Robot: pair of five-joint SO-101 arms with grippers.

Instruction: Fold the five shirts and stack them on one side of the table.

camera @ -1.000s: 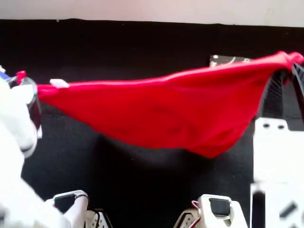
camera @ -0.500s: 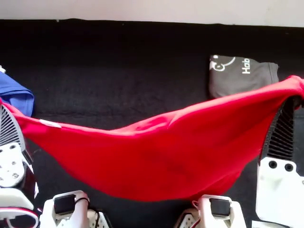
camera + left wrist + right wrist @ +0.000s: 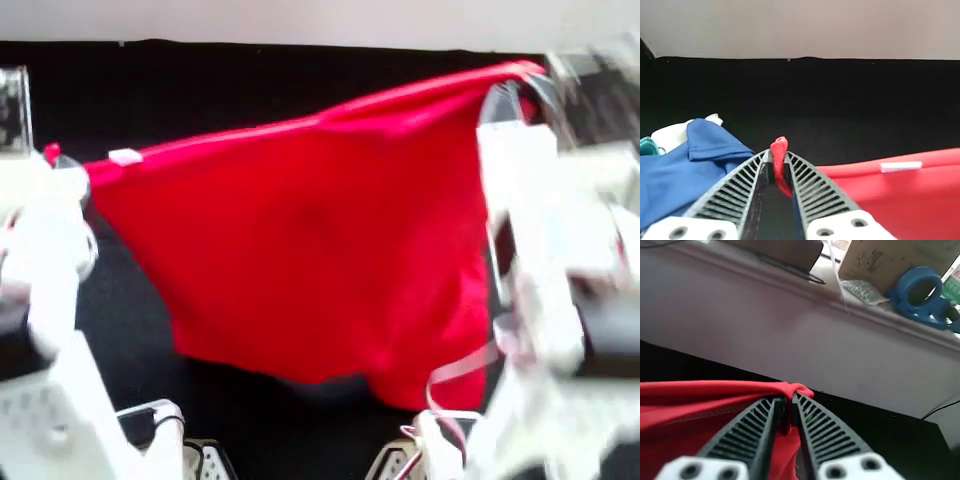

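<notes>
Your left gripper (image 3: 777, 152) is pinched tight on one corner of the bright red cotton shirt (image 3: 320, 230). Your right gripper (image 3: 787, 399) is clamped on the opposite corner, so the shirt hangs stretched between them above the black cloth-covered table (image 3: 850, 95), not yet folded. A crumpled blue shirt (image 3: 675, 175) lies near the left gripper. I judge most of the task remains.

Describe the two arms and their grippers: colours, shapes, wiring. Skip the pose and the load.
Both arms are white plastic shells: the left arm, the right arm. The left gripper and right gripper each have two grey, slatted fingers tapering to a point, bolted to white mounts with pairs of round holes. A thin red wire runs at the right arm's base.
</notes>
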